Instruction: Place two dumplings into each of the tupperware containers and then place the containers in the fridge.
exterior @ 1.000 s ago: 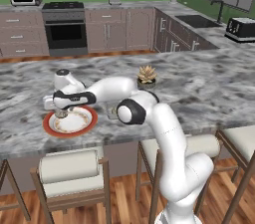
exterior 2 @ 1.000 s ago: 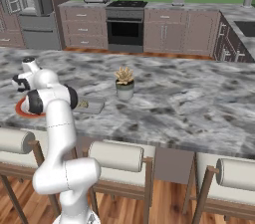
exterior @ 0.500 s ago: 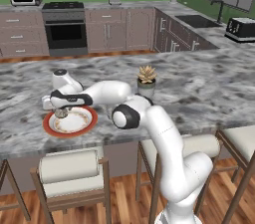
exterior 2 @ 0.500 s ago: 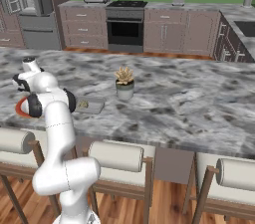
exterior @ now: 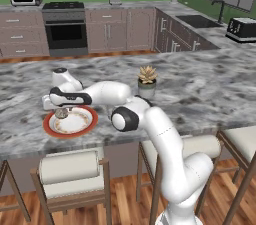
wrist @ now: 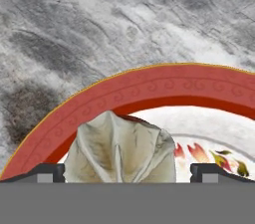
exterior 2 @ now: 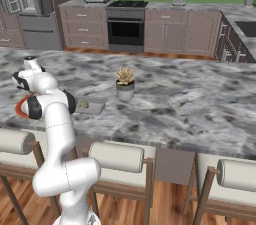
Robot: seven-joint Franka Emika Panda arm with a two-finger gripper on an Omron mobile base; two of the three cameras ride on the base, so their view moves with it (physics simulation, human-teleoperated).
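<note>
Check the dumpling [wrist: 119,148]: a pale beige, pleated lump with folds rising to a blunt peak. It is rounded, so you cannot tell any long axis. It sits on the plate [exterior: 55,130] just inside the red rim, near the bench's [exterior: 200,94] front left edge. The fingers [wrist: 47,172] stand wide apart, flanking it.

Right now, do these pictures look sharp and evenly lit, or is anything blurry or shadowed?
Left base view: even, soft light, only a faint shadow under the white arm near the round red-rimmed white plate. Right base view: the far cabinets look slightly soft. Hand view: the pale folded dumpling sits very close and large between the open tool tips, with coarse texture on the grey marbled counter.
</note>
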